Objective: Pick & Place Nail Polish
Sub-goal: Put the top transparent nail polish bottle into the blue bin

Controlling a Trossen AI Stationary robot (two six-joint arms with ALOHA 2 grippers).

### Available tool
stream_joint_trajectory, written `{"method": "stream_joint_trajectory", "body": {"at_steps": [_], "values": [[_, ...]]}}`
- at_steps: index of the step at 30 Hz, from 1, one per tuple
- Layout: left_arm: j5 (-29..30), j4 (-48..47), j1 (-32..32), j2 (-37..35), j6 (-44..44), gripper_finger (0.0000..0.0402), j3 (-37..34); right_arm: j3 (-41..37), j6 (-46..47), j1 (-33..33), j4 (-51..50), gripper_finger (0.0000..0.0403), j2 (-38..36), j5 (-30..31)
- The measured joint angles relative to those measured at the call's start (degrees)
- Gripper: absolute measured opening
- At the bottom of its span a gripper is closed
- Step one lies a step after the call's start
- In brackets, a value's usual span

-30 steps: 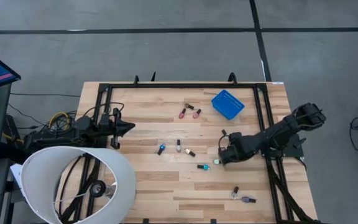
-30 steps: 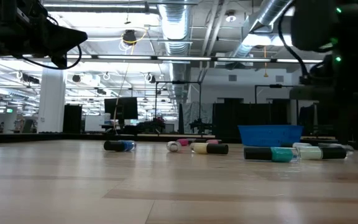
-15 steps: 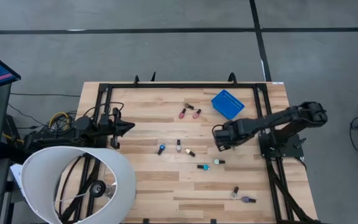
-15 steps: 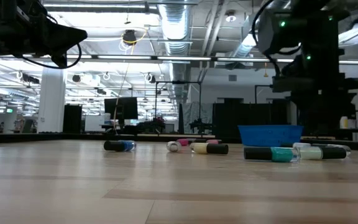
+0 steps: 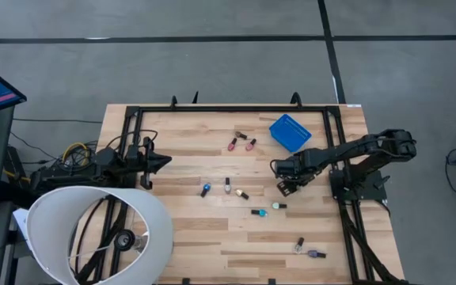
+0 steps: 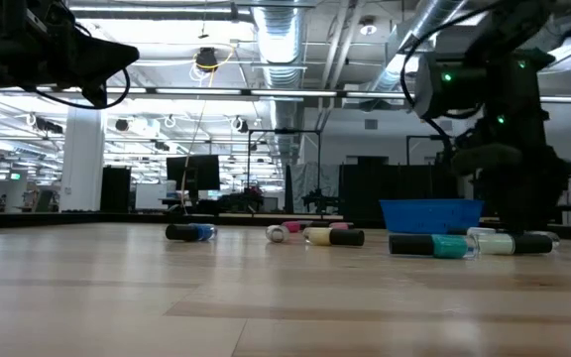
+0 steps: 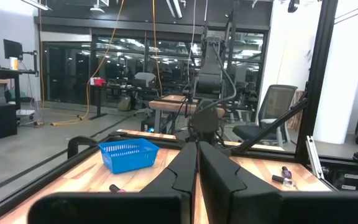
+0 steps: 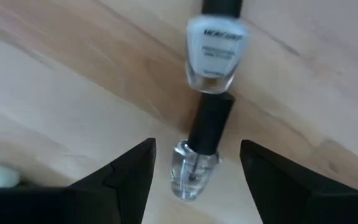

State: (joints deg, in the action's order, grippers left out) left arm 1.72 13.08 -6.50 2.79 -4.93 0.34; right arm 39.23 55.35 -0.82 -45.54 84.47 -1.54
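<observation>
- While the right pincer (image 8: 194, 165) hangs with fingers spread above a clear bottle (image 8: 194, 177), a pale blue bottle (image 8: 215, 53) lies just beyond it.
- Left pincer (image 7: 197, 163): closed, empty, parked at the surface (image 5: 188, 237) edge.

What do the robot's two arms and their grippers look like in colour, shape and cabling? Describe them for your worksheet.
Both arms are dark, jointed and slim. The right gripper has two black, wedge-shaped fingers with angular tips. The left gripper ends in two long black fingers that taper to a point. Dark cables loop along the right arm, which carries small green lights. Yellow and dark cables trail by the left arm's base.
</observation>
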Motion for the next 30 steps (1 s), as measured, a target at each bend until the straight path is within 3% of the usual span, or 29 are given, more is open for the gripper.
{"method": "stream_joint_trajectory", "body": {"at_steps": [7, 17, 30], "values": [[0.0, 0.1, 0.0, 0.0, 0.0, 0.0011, 0.0, -2.7, 0.0, 0.0, 3.0, 0.0203, -0.3, -1.1], [0.0, 0.4, 0.0, 0.0, 0.0, 0.0011, 0.0, -2.8, 0.1, 0.4, 2.8, 0.0106, -0.2, -1.4], [0.0, 0.9, 0.0, 0.0, 0.0, 0.0011, 0.0, 3.0, -4.5, 0.1, -4.0, 0.0109, -4.1, -3.0]]}}
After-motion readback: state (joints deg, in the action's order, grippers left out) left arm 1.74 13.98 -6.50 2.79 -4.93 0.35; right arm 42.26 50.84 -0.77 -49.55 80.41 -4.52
